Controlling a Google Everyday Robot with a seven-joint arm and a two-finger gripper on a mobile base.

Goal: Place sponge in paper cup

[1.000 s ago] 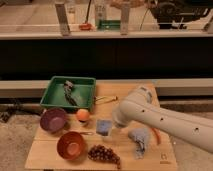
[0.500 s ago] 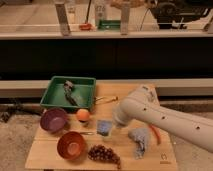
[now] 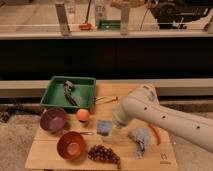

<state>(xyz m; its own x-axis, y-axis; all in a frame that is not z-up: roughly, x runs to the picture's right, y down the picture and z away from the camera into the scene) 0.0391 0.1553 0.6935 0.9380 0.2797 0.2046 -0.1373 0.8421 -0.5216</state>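
The sponge (image 3: 104,127) is a small blue-grey block lying flat on the wooden table (image 3: 50,155), just right of an orange fruit. My white arm (image 3: 165,117) reaches in from the right and bends down toward it. The gripper (image 3: 116,123) is at the arm's lower end, right beside the sponge's right edge and well above the table, mostly hidden by the arm. No paper cup shows in this view.
A green tray (image 3: 55,95) holding a dark utensil stands at the back left. A purple bowl (image 3: 53,120), an orange bowl (image 3: 71,145), the orange fruit (image 3: 83,115) and grapes (image 3: 104,154) lie left and front. A grey cloth (image 3: 139,140) and an orange-red item (image 3: 155,134) lie right.
The arm's elbow has shifted slightly to the right. The sponge and the other things have not moved.
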